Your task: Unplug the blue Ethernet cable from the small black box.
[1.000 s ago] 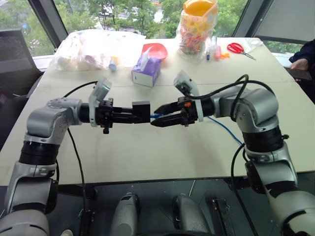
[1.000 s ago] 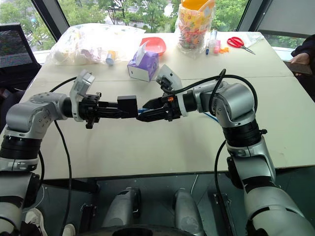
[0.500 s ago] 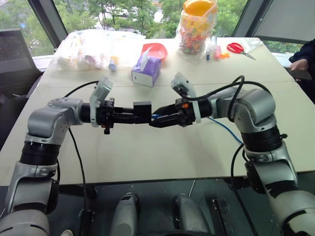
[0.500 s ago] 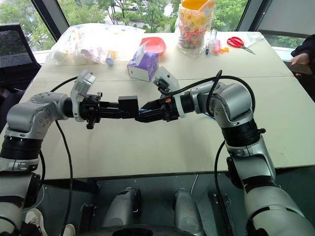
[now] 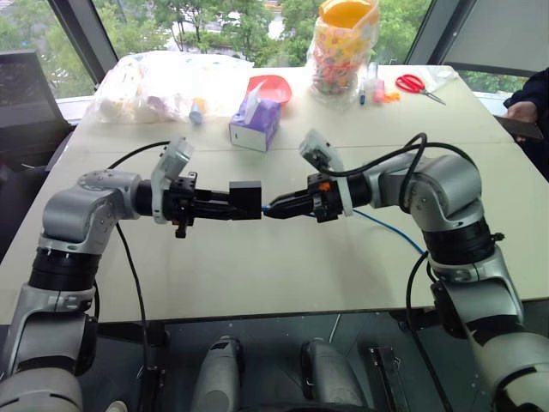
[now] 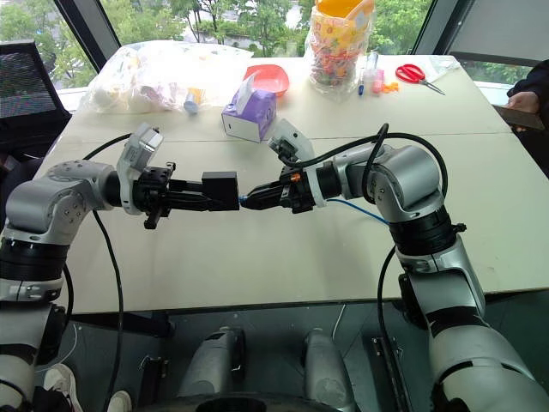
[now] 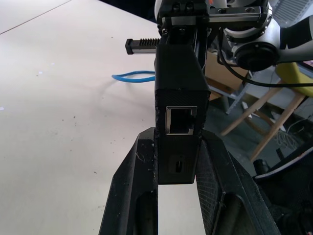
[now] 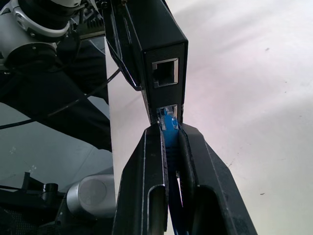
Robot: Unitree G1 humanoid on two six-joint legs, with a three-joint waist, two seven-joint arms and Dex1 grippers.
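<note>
The blue Ethernet cable (image 8: 168, 122) has its plug seated in the lower port of the small black box (image 5: 246, 198), held in the air above the middle of the white table (image 5: 283, 266). The left gripper (image 5: 230, 204) is clamped on the box's sides. The right gripper (image 6: 250, 198) is pinched shut on the cable right at the plug. The cord trails right along the tabletop. Bare table lies beneath and nearer; the purple tissue box (image 5: 256, 123) stands well beyond, clear of both arms.
</note>
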